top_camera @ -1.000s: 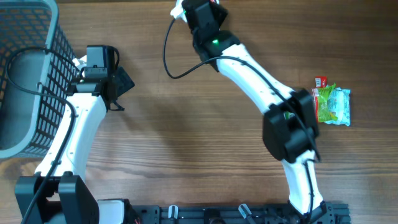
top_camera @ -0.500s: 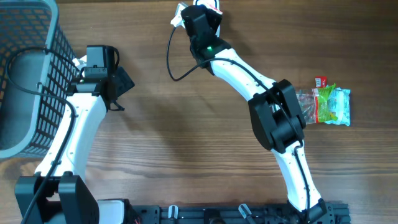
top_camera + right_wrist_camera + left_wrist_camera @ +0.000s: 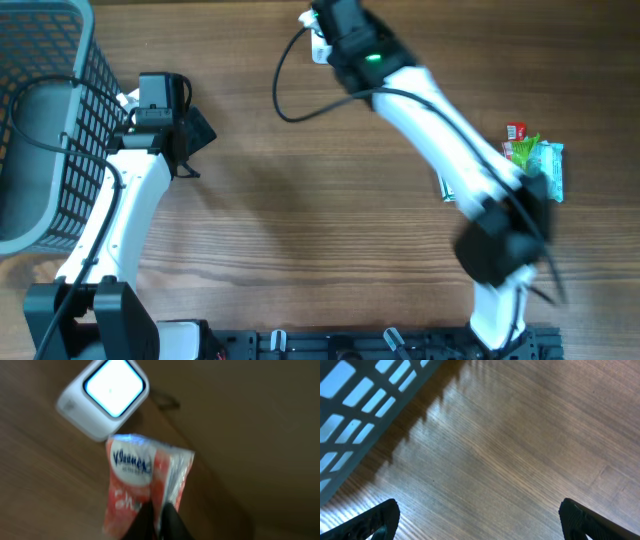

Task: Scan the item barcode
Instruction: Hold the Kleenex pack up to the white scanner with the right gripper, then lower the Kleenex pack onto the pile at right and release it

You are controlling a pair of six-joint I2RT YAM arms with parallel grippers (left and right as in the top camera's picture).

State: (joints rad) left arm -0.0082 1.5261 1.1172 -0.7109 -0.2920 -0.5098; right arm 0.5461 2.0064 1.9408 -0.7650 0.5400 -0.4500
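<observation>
On the left side of the brown wood-grain table [image 3: 300, 220], the left gripper [image 3: 480, 524] hangs at about 9 o'clock with its jaws spread wide and nothing between them, bare wood beneath. Just beyond it, at 10 o'clock, stands a grey plastic mesh basket [image 3: 50, 120]. A crinkled green-and-red snack packet [image 3: 537, 168] lies apart at 3 o'clock, beside the right arm, which reaches from the near edge to 12 o'clock at the far edge. There the right gripper [image 3: 159, 522] is pinched tight on the bottom edge of a red-and-white soft plastic tissue pack [image 3: 142, 480], held upright in the right wrist view. Just past the pack's top sits a small white square barcode scanner [image 3: 105, 397], its window glowing bright.
</observation>
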